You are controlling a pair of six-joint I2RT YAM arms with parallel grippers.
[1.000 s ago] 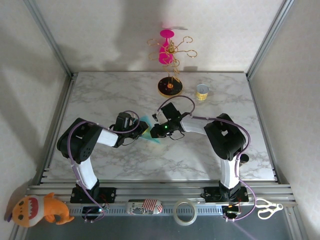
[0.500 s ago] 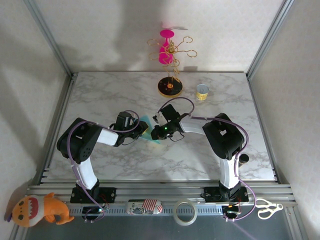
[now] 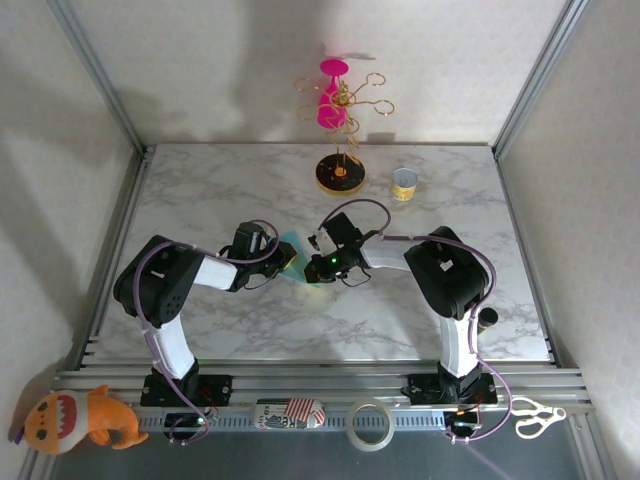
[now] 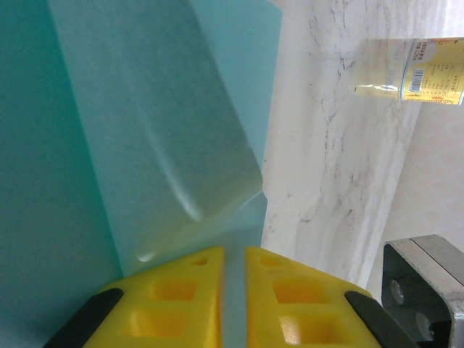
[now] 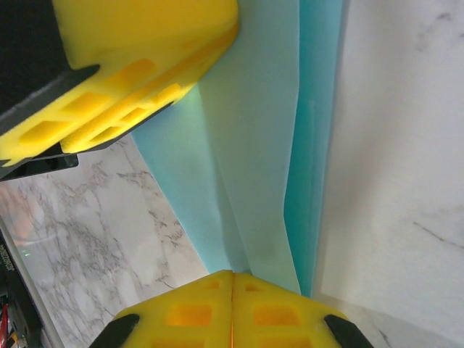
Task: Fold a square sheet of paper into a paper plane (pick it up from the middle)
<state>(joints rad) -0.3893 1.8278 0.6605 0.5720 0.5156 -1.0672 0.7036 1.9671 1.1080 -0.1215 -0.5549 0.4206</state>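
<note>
The teal-blue sheet of paper [image 3: 293, 244] hangs just above the table's middle, folded into long overlapping layers [image 5: 261, 145]. Both grippers hold it between them. My left gripper [image 3: 287, 262] is shut on one edge, and a strip of paper [image 4: 145, 145] runs through the narrow slit between its yellow fingers [image 4: 181, 290]. My right gripper [image 5: 232, 275] is shut on the opposite end, its fingertips pressed together where the layers come out. The left gripper's yellow fingers [image 5: 145, 51] are close in front of the right wrist camera. Whether the folds make a paper plane I cannot tell.
A black-and-yellow round stand base [image 3: 340, 175] with gold hooks and a pink glass [image 3: 333, 95] is at the back centre, a yellow can [image 3: 403, 184] to its right. On the front rail lie a plush toy [image 3: 75, 418], a tape roll [image 3: 368, 424] and scissors [image 3: 535, 418].
My right gripper has slid a little nearer along the paper. The left gripper has hardly moved. Both stay closed on the paper.
</note>
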